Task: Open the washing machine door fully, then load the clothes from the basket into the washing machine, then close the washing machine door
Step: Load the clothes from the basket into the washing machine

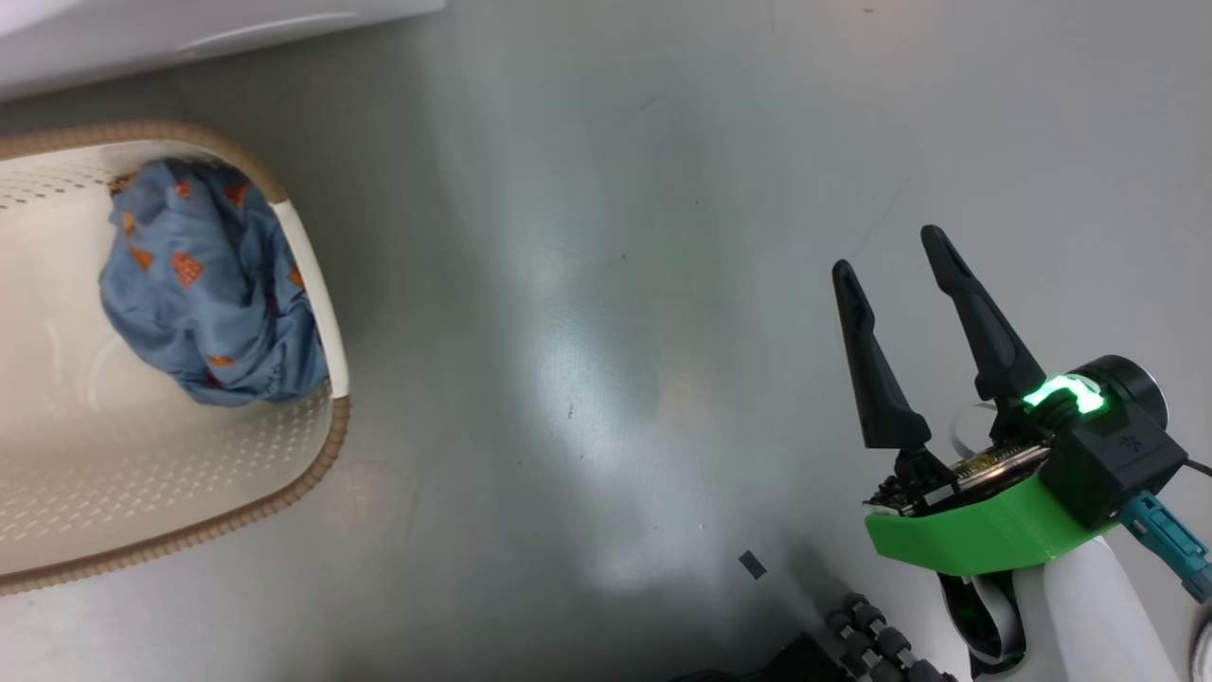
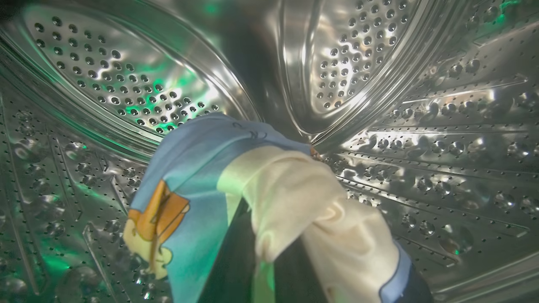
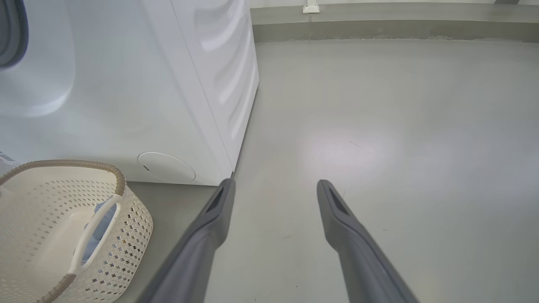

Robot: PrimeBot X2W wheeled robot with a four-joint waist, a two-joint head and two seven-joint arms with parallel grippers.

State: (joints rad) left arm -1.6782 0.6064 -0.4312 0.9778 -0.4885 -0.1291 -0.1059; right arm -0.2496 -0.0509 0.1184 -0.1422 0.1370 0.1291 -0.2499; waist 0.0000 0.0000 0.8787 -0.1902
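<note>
Steel walls of the perforated drum (image 2: 421, 147) surround the left end effector (image 2: 263, 269), which reaches inside the washing machine (image 3: 126, 84). Its two dark fingers (image 2: 229, 265) are pressed together on a blue and cream garment (image 2: 252, 185). The cloth is draped over the fingertips and hides them, and an orange cartoon figure shows on its left side. The garment hangs off the fingers close above the dimpled drum wall; whether it touches the steel cannot be told.

In the head view the basket (image 1: 331, 445) stands on the grey floor (image 1: 615, 284) at the left, just beside the white machine front. More clothes (image 1: 208, 284), a crumpled blue bundle with orange prints, lie inside it against the right-hand wall, under the white handle. The right wrist view shows a strip of that blue fabric behind the same handle, and the round filter cover (image 3: 166, 167) low on the machine, just beyond the basket's far rim.

The right end effector (image 1: 888, 252) hangs over bare floor at the right, well apart from the basket. Its fingers are spread wide and hold nothing.
</note>
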